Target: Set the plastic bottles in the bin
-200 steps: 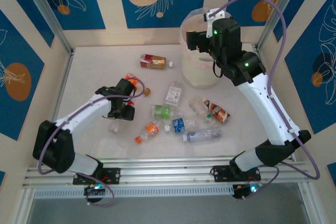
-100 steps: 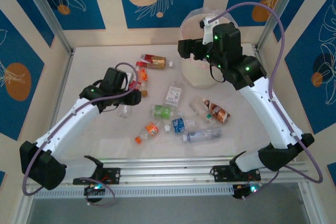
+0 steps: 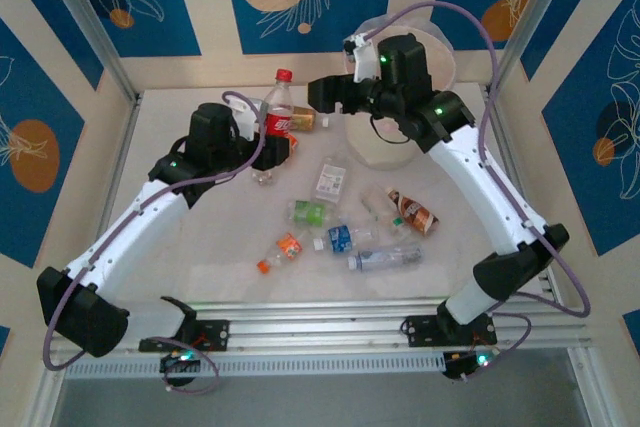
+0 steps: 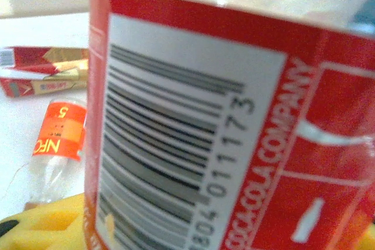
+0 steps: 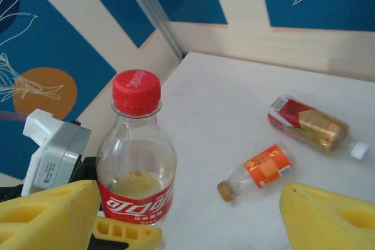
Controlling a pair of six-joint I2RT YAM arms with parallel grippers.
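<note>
My left gripper is shut on a clear plastic bottle with a red label and red cap, holding it upright above the table. The left wrist view shows its barcode label close up, with a yellow pad at the lower left. My right gripper hangs open just right of that bottle, its fingers spread wide. The cream-white bin stands behind the right arm. Several more plastic bottles lie on the table.
An orange-labelled bottle and a red-and-gold one lie just beyond the held bottle. Green, brown and clear bottles are scattered mid-table. Metal frame posts and patterned walls enclose the table.
The left arm has lifted the red-labelled bottle off the table and carried it back and right. The right gripper has swung left from over the bin towards that bottle, its jaws narrowing a little.
</note>
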